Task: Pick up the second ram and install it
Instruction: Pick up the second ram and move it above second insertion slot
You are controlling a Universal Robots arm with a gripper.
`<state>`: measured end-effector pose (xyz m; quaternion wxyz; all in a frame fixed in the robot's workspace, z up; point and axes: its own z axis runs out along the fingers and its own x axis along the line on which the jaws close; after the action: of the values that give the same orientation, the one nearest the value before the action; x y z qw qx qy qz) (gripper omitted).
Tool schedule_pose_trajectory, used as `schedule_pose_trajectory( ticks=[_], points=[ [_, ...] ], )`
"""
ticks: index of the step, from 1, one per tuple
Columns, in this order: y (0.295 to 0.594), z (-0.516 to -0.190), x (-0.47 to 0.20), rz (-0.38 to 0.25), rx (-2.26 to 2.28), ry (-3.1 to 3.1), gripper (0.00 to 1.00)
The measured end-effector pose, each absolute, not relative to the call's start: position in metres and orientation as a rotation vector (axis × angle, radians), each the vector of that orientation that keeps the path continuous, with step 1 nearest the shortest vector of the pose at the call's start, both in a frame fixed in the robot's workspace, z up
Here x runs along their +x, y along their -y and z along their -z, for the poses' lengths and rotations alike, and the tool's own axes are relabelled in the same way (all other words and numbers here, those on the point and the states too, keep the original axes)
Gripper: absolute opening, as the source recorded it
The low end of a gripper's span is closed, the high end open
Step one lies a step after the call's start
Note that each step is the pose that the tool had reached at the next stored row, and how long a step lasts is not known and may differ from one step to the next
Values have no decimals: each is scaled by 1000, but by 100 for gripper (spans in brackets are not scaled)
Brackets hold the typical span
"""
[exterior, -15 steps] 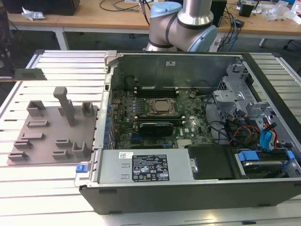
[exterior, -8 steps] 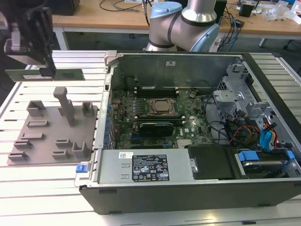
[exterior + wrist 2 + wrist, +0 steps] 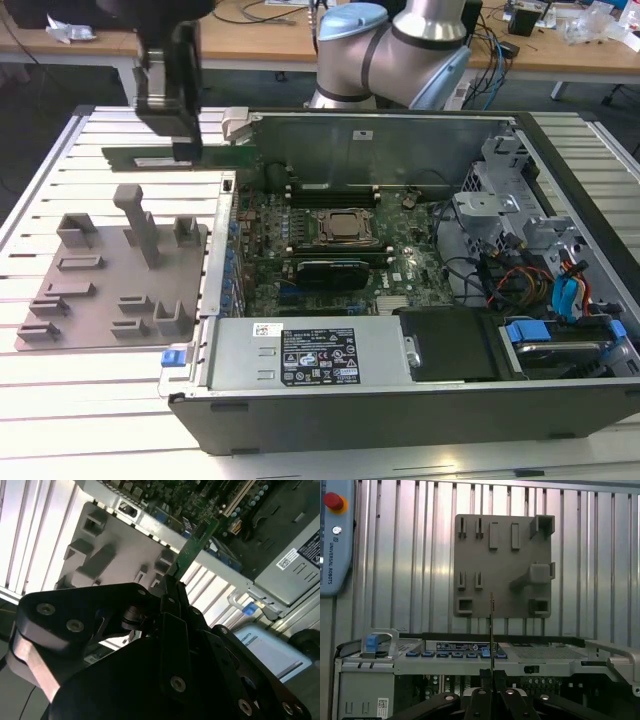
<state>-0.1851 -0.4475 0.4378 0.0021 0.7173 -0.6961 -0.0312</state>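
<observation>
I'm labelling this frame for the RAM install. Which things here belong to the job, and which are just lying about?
Part of the job:
- second ram, held in the hand
- open computer case
- motherboard inside it

Just lying about:
- grey fixture plate
- power supply
- blue cables
- control pendant with its red button

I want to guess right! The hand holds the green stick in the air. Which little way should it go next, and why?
Probably toward the exterior view's right. The hand grips the second ram in the air near the edge of the open case, beside the grey plate, while the motherboard lies farther right inside the case.
</observation>
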Motion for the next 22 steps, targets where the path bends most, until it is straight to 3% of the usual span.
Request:
schedule_pose_trajectory(
  ticks=[22],
  points=[
    [437, -437, -36, 91, 2247, 2181, 13]
  ],
)
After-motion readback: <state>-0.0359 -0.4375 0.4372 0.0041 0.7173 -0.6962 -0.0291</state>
